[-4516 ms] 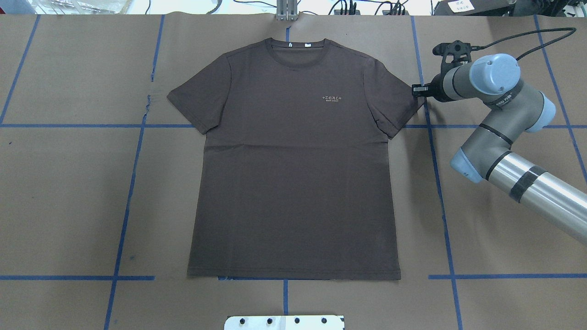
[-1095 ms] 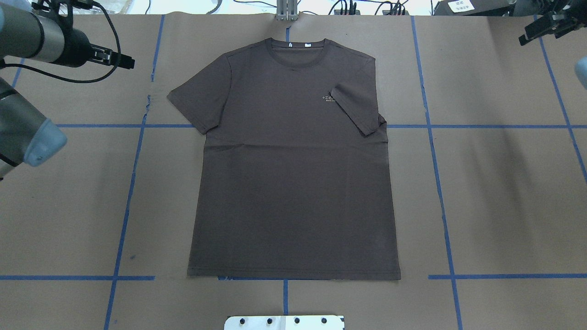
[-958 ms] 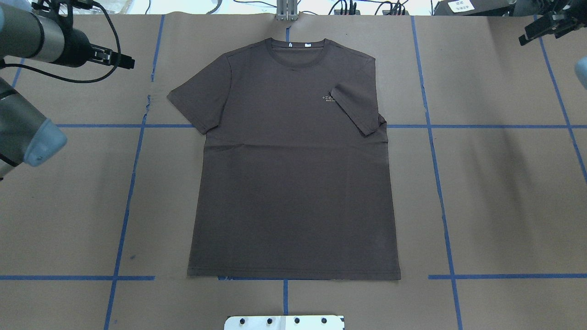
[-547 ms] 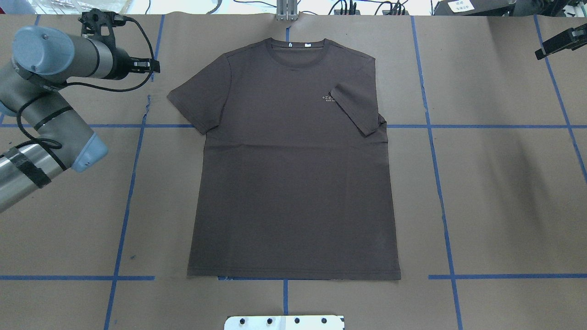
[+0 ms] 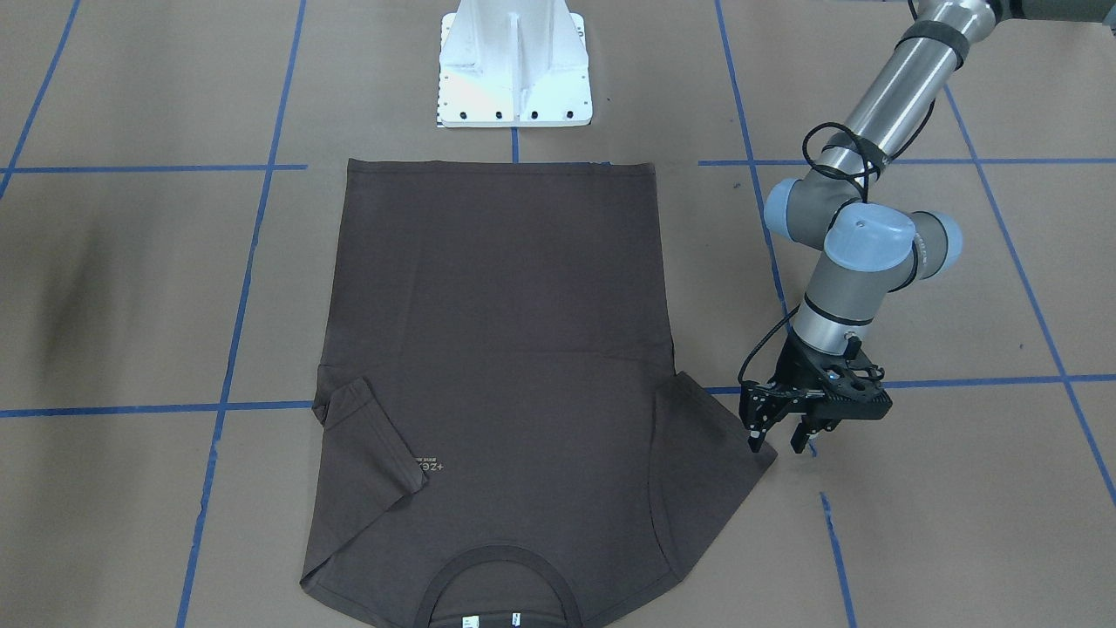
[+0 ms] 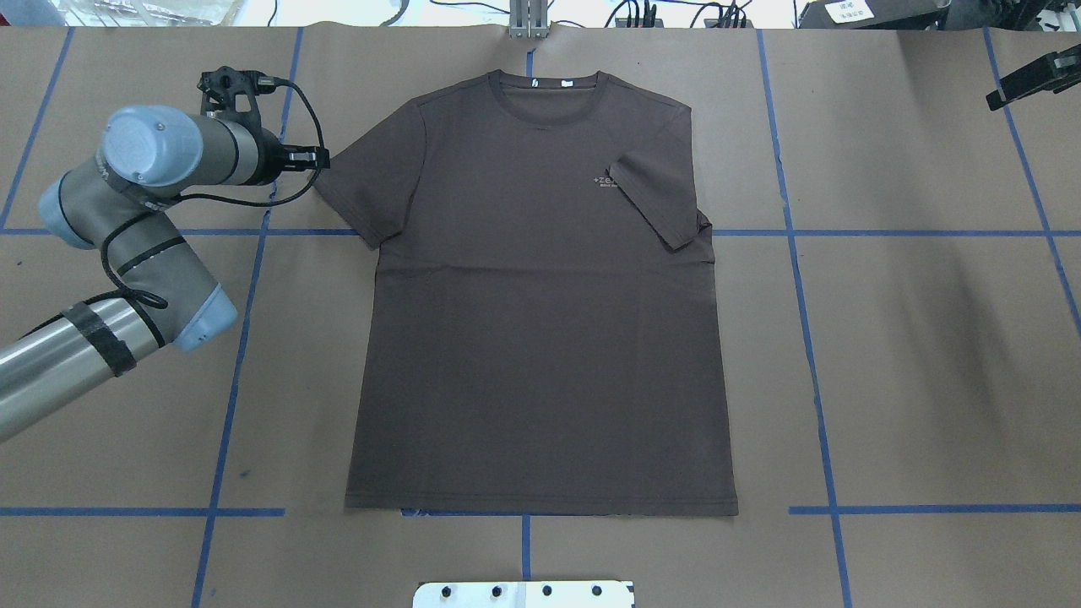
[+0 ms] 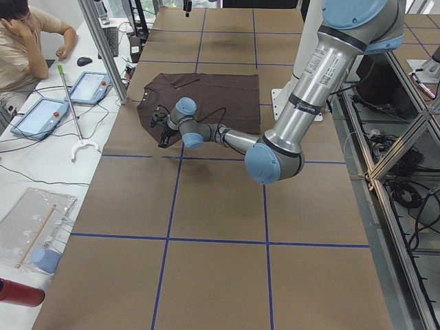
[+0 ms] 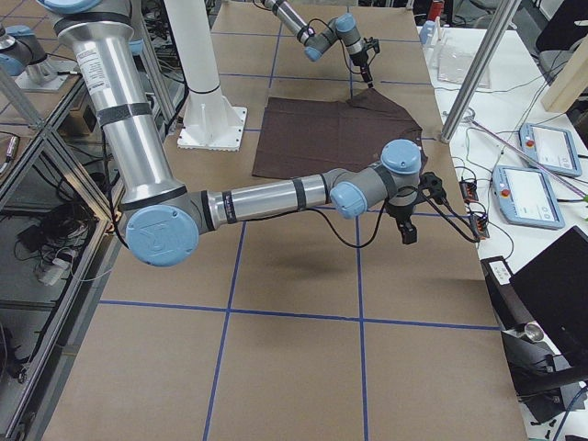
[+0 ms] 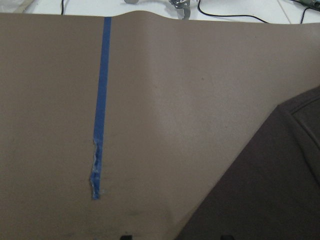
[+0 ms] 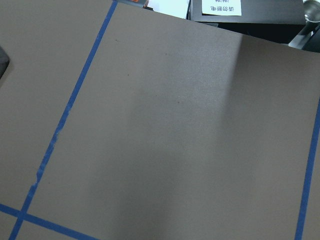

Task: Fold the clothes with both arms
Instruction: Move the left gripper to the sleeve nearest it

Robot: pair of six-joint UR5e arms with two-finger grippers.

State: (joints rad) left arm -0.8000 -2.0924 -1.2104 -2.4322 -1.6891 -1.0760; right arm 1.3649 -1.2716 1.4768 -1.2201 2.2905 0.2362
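The dark brown T-shirt (image 6: 540, 338) lies flat, collar away from the robot. Its sleeve (image 6: 654, 198) on the overhead view's right is folded in over the chest and covers part of the pale logo. The other sleeve (image 6: 363, 181) lies spread out. My left gripper (image 5: 776, 445) is open, fingers pointing down at that sleeve's outer tip, with nothing gripped. In the left wrist view the sleeve edge (image 9: 270, 190) fills the lower right. My right gripper (image 6: 1026, 80) shows only as a black bar at the far right edge, away from the shirt, and it is open.
Brown paper with a blue tape grid (image 6: 245, 338) covers the table. The white pedestal base (image 5: 514, 61) stands just beyond the shirt's hem. A person (image 7: 27, 34) sits at a side table with tablets (image 7: 86, 86). A metal post (image 8: 478, 64) stands at the table's far edge.
The left arm has swung in from the far left until its gripper reached the spread sleeve's tip. The right gripper folded its sleeve inward, then withdrew to the far right edge.
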